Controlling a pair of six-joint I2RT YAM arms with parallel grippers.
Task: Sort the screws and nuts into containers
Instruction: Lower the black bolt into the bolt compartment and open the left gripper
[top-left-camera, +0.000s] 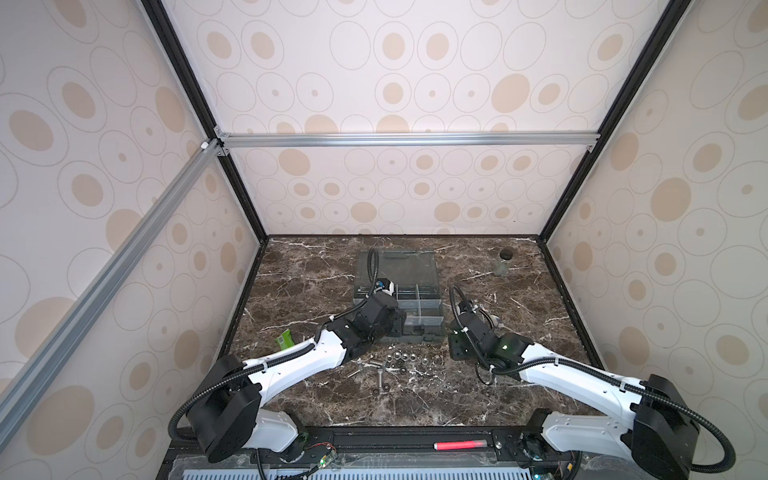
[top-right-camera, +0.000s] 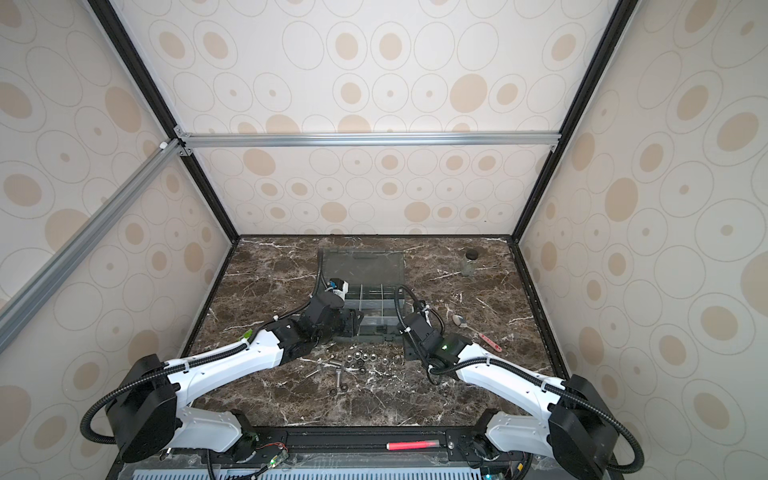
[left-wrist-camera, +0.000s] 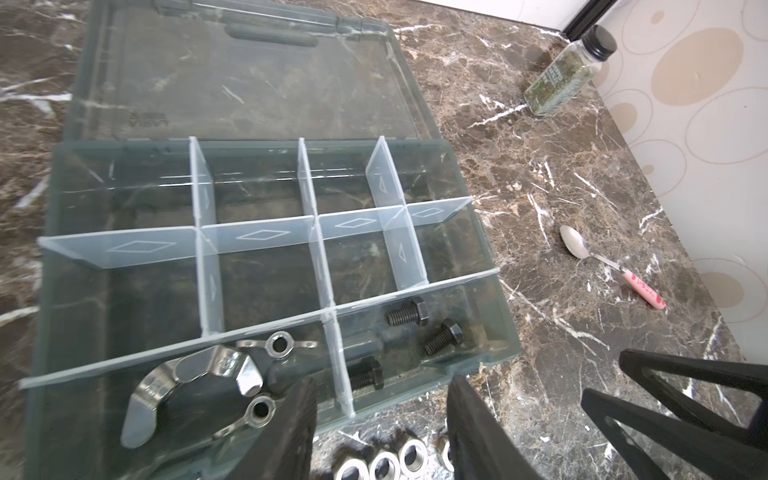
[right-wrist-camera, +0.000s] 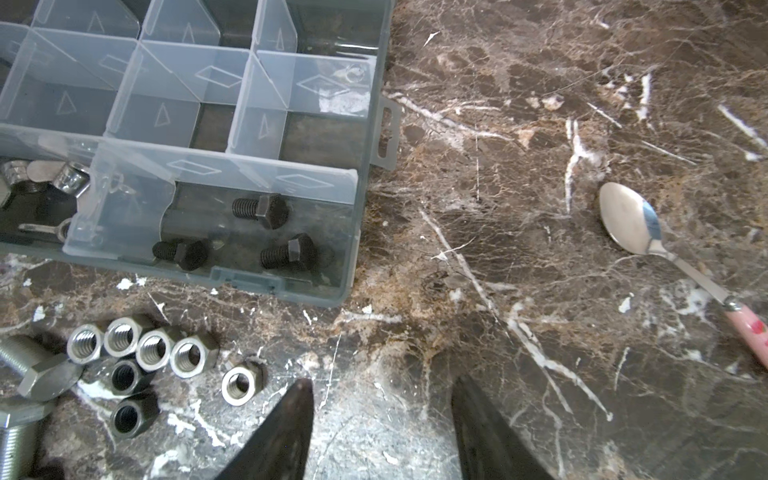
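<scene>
No wording could be read anywhere.
Ahead of the left gripper (left-wrist-camera: 381, 384), the lid (left-wrist-camera: 249, 79) carried reversed, blurred embossed lettering; the jar (left-wrist-camera: 565, 75) label's print was too small; the dividers (left-wrist-camera: 253, 239) bore diamond and triangle outlines.

Dark brown marble veined in white covers the table (right-wrist-camera: 540, 124). The smoky grey translucent organizer box (right-wrist-camera: 187, 276) has frosted clear dividers (left-wrist-camera: 253, 239) printed with diamond and triangle outlines. It holds black screws (right-wrist-camera: 262, 210) and shiny silver wing nuts (left-wrist-camera: 199, 374). Silver and dark hex nuts (right-wrist-camera: 158, 349) sit at its six o'clock. At three o'clock, a steel spoon (right-wrist-camera: 631, 220) has a pink, red-flecked handle. Cream walls (top-left-camera: 395, 83) bear grey-ringed tan ovals.
</scene>
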